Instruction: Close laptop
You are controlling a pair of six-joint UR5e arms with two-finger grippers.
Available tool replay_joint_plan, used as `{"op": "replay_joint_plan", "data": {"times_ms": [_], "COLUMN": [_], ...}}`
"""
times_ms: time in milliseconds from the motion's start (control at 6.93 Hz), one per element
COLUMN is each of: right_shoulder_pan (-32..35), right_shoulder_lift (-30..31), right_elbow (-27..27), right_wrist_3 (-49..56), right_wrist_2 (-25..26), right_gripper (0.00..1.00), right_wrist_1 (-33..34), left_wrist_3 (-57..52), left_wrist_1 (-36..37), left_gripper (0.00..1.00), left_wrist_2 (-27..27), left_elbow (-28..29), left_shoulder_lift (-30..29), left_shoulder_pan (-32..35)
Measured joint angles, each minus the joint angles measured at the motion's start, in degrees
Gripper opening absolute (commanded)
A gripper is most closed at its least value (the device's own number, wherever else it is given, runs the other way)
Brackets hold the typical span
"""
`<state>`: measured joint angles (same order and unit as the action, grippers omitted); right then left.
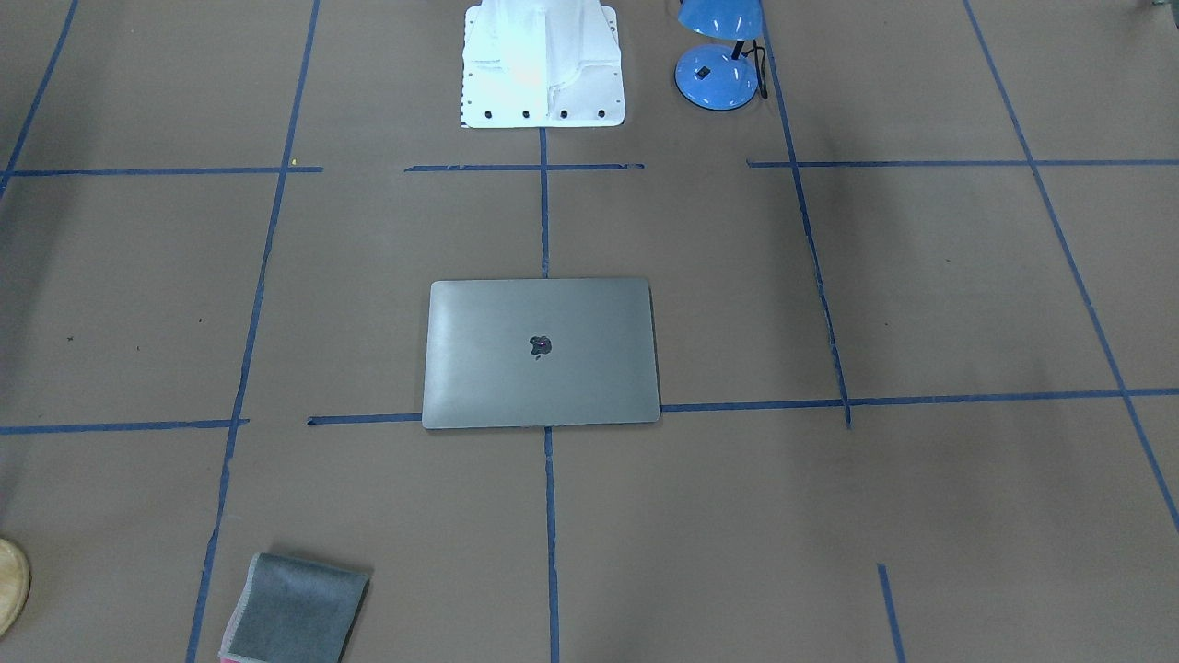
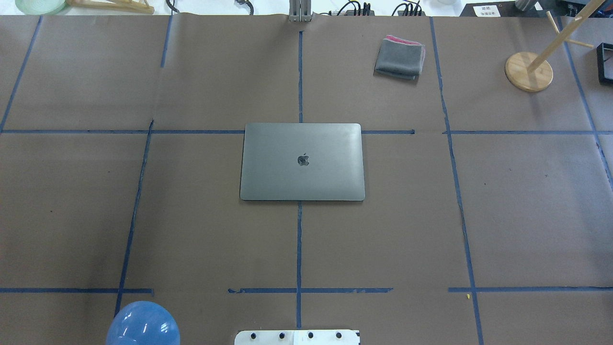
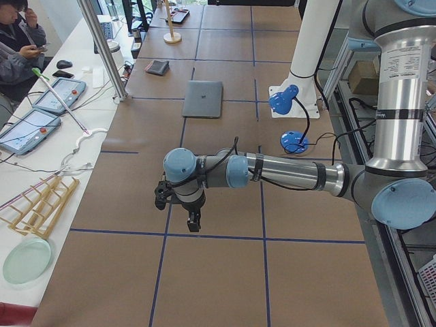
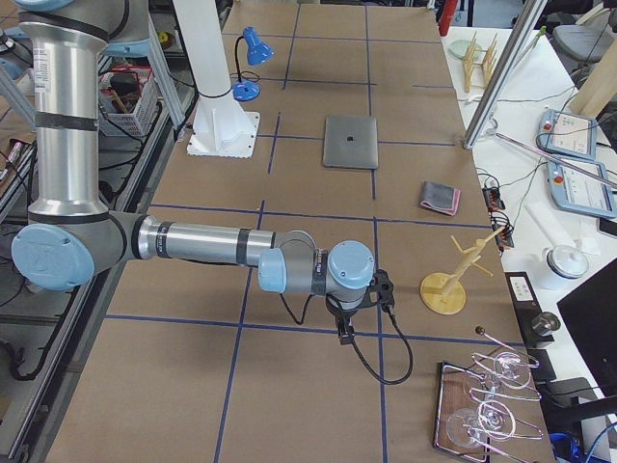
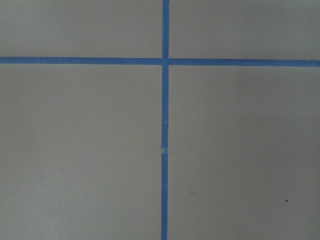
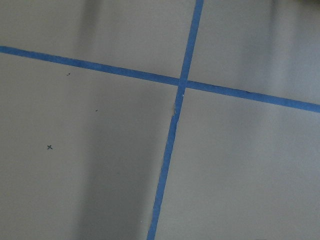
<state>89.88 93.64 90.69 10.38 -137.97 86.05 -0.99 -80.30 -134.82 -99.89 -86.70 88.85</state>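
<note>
— What's nearest in the side views?
— The left fingers [image 3: 193, 222] hang over the worktop [image 3: 225, 272] at lower centre, and the right fingers [image 4: 344, 333] do likewise. Apart or together, I cannot tell.
— And the laptop [image 2: 301, 163]?
— Farther back at upper centre, shut and flat, mid-worktop, well apart from both.

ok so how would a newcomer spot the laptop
On the brown table gridded with blue tape, look at the centre crossing. The laptop lies there shut: a flat grey metal slab with a dark logo, larger than the folded grey cloth.
</note>
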Motion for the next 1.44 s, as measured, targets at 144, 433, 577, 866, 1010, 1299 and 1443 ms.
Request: {"op": "replay_joint_plan", "data": {"times_ms": [144, 433, 577, 866, 1010, 1299, 1443], "right_shoulder_pan": [0.0, 0.1, 0.2, 0.1, 0.1, 0.0, 0.0], "right_shoulder_lift": [0.0, 0.0, 0.0, 0.6, 0.9, 1.1, 1.1], "right_elbow": [0.0, 1.6, 3.0, 4.1, 4.2, 4.3, 4.3], "right_wrist_3": [-0.2, -1.8, -2.4, -3.1, -3.3, -3.3, -3.3], "right_wrist_2": [0.0, 2.1, 4.3, 5.9, 6.0, 5.9, 5.8], "right_gripper": [1.0, 1.0, 1.0, 1.0, 1.0, 1.0, 1.0], "right_wrist_1": [-0.1, -0.2, -0.1, 0.0, -0.1, -0.6, -0.8], "left_wrist_3": [0.0, 0.0, 0.0, -0.1, -0.1, -0.2, -0.2], "left_wrist_1": [-0.1, -0.3, -0.7, -1.8, -2.8, -3.7, -3.8], "left_gripper": [1.0, 1.0, 1.0, 1.0, 1.0, 1.0, 1.0], "left_wrist_2": [1.2, 2.0, 2.1, 2.1, 2.1, 2.0, 2.0], "left_elbow": [-0.3, -0.5, -0.5, -0.6, -0.5, -0.6, -0.6], "left_shoulder_lift": [0.1, 0.0, -0.2, -0.2, 0.0, 0.0, 0.0], "left_shoulder_pan": [0.0, -0.1, -0.2, -0.3, -0.3, -0.4, -0.4]}}
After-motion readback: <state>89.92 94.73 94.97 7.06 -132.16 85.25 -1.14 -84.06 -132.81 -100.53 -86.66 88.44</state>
